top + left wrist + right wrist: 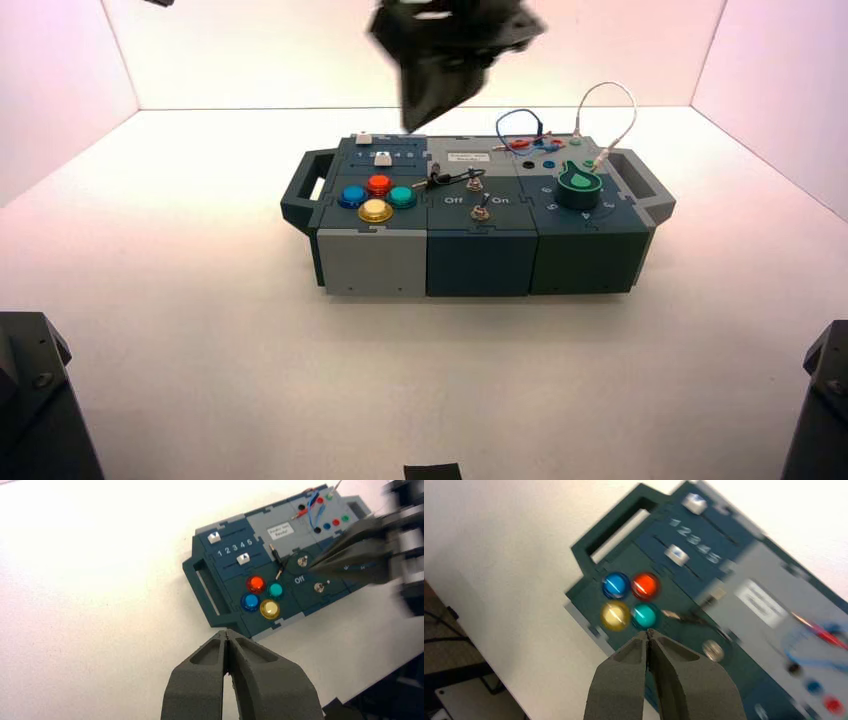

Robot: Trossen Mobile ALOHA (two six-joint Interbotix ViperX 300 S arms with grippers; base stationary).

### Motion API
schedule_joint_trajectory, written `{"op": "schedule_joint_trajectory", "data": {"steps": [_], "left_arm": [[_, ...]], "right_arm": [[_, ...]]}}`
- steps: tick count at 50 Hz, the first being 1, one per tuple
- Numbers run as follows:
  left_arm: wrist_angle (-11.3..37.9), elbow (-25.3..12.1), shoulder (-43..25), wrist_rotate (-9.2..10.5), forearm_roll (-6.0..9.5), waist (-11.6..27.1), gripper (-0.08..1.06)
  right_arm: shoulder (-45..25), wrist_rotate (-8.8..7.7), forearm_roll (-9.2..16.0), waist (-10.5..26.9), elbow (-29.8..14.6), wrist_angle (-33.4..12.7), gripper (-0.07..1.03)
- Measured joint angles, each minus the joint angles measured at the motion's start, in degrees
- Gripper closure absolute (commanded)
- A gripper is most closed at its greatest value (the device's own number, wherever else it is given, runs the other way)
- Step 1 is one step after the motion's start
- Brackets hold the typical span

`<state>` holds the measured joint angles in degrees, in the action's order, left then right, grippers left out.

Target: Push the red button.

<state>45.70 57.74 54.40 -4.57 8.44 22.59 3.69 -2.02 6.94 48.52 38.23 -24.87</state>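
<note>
"Button in question?"

"Red dome (379, 184), at the back of the four-button cluster on the box's left part. The box (370, 262) sits toward the far edge of the surface (240, 380)."

"How will it handle?"

"Fixed in place, I'd guess, with a light spring. The glossy dome could be slippery, so nothing to grasp: press the middle of its crown straight down. Off-centre, a tip might slide onto the blue button (616, 585) or teal button (645, 615)."

"And the hands?"

"Right hand (647, 635) is above the box, its fingers together, holding nothing. Left hand (226, 635) waits over the surface's near left part, fingers also together."

"What does each view add?"

"The high view gives the whole box on the surface, but the right hand's closed tips only blurred. The right wrist view shows those sharply, with the red dome uncovered."
</note>
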Motion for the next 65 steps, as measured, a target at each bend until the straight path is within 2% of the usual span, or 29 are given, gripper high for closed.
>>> {"op": "schedule_joint_trajectory", "data": {"steps": [9,18,46,59,65], "left_arm": [[-0.1,0.1,0.9,0.0,0.0,0.0,1.01],[-0.2,0.1,1.2,0.0,0.0,0.0,1.01],[0.4,0.1,2.0,0.09,0.0,0.0,1.01],[0.7,0.0,2.1,0.09,0.0,0.0,1.01],[0.8,0.0,2.0,0.09,-0.09,0.0,1.01]], "right_arm": [[-6.6,0.0,0.2,2.4,-5.2,-1.4,0.99],[-10.1,0.09,0.7,2.8,-7.7,-2.5,0.99],[-15.0,0.0,0.7,2.5,-10.3,-2.6,0.99],[-15.0,0.09,0.5,-0.5,-10.4,-2.6,0.99],[-15.0,0.0,0.3,-0.8,-10.7,-2.7,0.99]]}}
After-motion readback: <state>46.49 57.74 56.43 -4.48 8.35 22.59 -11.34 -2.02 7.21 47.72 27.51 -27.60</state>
